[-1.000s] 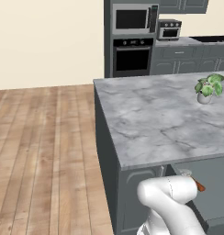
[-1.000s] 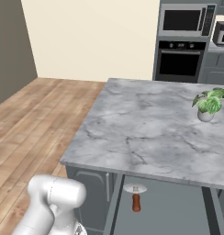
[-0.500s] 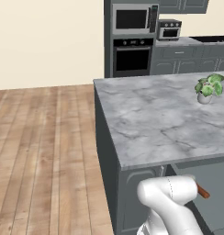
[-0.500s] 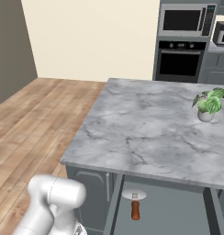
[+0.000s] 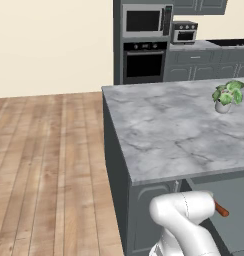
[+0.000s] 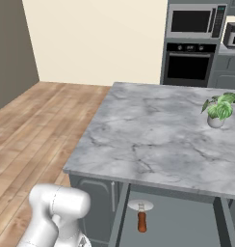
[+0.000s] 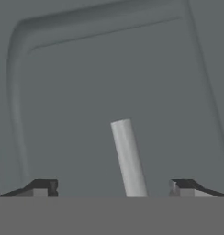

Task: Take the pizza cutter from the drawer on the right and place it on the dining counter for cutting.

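Hand view: the gripper (image 7: 114, 188) has its jaws spread wide apart, one dark fingertip (image 7: 40, 187) at each side of the lower edge. Between them, touching neither, stands a slim pale grey bar handle (image 7: 128, 158), seen against a dark grey panelled front (image 7: 109, 69). Nothing is held.

Right base view: the drawer (image 6: 187, 226) stands pulled out below the edge of the marble island (image 6: 158, 135). The pizza cutter (image 6: 141, 216) lies on the drawer floor near its left wall, round blade toward the island, brown grip pointing outward. A potted plant (image 6: 218, 110) stands on the island top at the right. An oven (image 6: 189, 65) with a microwave (image 6: 194, 20) above it sits at the far wall.

Left base view: the arm's white elbow (image 5: 184, 212) covers most of the cutter; its brown grip end shows just beside it.
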